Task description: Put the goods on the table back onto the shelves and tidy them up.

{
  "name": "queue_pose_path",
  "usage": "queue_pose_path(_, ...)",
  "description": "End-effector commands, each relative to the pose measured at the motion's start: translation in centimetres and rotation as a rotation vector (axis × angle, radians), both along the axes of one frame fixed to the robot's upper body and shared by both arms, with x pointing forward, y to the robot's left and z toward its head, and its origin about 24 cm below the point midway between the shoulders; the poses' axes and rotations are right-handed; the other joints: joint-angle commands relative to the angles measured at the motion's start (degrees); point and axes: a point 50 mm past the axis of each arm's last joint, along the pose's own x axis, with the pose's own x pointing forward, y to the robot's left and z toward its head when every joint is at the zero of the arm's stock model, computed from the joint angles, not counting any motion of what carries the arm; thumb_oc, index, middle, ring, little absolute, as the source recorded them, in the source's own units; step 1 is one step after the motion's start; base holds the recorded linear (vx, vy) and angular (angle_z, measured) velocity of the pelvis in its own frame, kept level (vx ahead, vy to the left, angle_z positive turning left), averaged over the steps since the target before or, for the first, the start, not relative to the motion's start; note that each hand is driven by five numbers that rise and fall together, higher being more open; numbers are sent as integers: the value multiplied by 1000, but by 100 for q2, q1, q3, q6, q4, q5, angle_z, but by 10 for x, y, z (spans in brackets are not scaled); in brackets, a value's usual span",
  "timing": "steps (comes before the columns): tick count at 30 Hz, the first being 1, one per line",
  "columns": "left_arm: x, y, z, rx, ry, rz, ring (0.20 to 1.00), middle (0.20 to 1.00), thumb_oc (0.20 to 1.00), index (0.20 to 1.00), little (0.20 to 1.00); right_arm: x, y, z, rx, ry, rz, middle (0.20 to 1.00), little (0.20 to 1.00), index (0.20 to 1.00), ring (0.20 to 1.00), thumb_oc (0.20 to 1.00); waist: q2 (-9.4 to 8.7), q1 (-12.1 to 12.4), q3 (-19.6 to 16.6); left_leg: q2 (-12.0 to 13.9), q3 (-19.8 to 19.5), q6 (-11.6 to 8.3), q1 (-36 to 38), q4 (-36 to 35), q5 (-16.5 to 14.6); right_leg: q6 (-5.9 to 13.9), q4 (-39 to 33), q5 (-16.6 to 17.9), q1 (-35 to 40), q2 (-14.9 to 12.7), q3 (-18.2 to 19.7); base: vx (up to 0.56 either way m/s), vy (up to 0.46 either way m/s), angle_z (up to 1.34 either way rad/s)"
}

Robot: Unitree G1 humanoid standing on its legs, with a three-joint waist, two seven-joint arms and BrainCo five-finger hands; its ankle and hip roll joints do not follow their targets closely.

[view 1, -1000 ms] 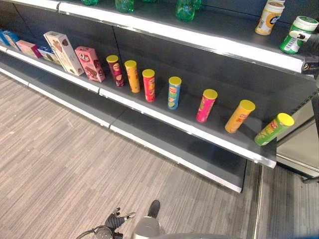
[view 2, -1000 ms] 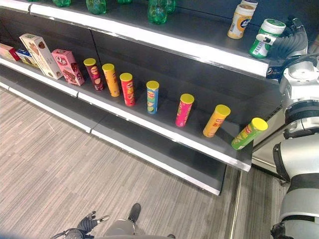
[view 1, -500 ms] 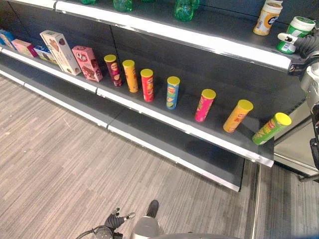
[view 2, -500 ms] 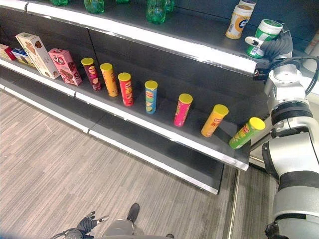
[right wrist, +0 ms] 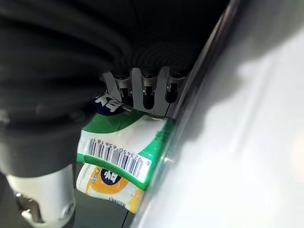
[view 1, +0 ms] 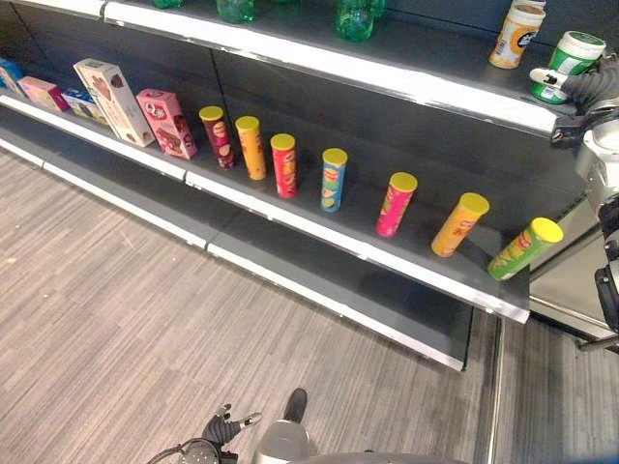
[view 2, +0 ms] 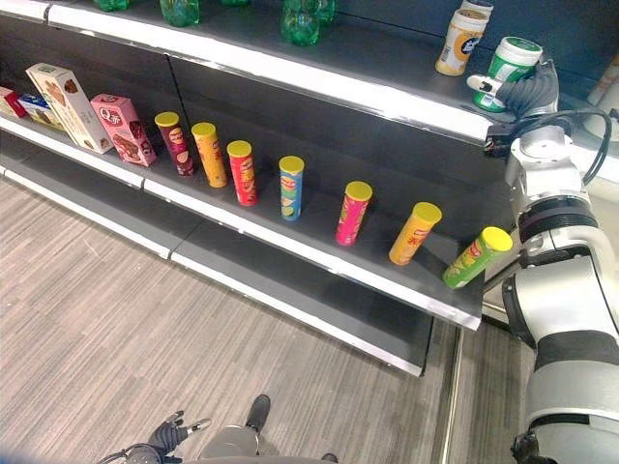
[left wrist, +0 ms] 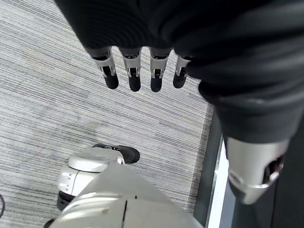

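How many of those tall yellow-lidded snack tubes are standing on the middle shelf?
7, in a row along the middle shelf: maroon, orange, red, blue, pink, yellow-orange, and green at the right end.

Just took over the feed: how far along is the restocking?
Looks done: seven chip tubes stand spaced along the middle shelf, from the maroon tube to the green tube, with boxes further left. In hand: the right hand is open around the green-and-white jar on the top shelf, beside the orange-labelled jar. Left: moving the right hand away from it. The left hand hangs open, idle.
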Motion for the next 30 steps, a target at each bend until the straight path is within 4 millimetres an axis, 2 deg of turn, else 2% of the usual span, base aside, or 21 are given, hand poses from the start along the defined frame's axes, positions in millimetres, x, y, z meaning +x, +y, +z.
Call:
queue_pose_path(1, 18, 9, 6, 29, -40, 6, 1000, 1000, 1000, 1000, 1000, 3, 11, 10, -43, -28, 28, 1000, 1000, 1000, 1000, 1000, -137, 193, 3, 197, 847, -326, 714, 26, -933, 716, 316, -114, -429, -318, 118, -10, 51, -1)
queue_pose_path(14, 13, 12, 5, 37, -34, 28, 1000, 1000, 1000, 1000, 1000, 3, 8, 12, -88, 1, -14, 1000, 1000, 1000, 1000, 1000, -142, 292, 28, 111, 856, -268, 633, 31, -932, 780, 291, -44, -524, -407, 138, -3, 28, -1)
queue_pose_path(30, 16, 13, 6, 39, -44, 45, 1000, 1000, 1000, 1000, 1000, 8, 19, 16, -111, 6, 0, 1000, 1000, 1000, 1000, 1000, -166, 373, 54, 52, 835, -232, 603, 33, -920, 812, 259, 4, -544, -460, 148, 0, 0, 0)
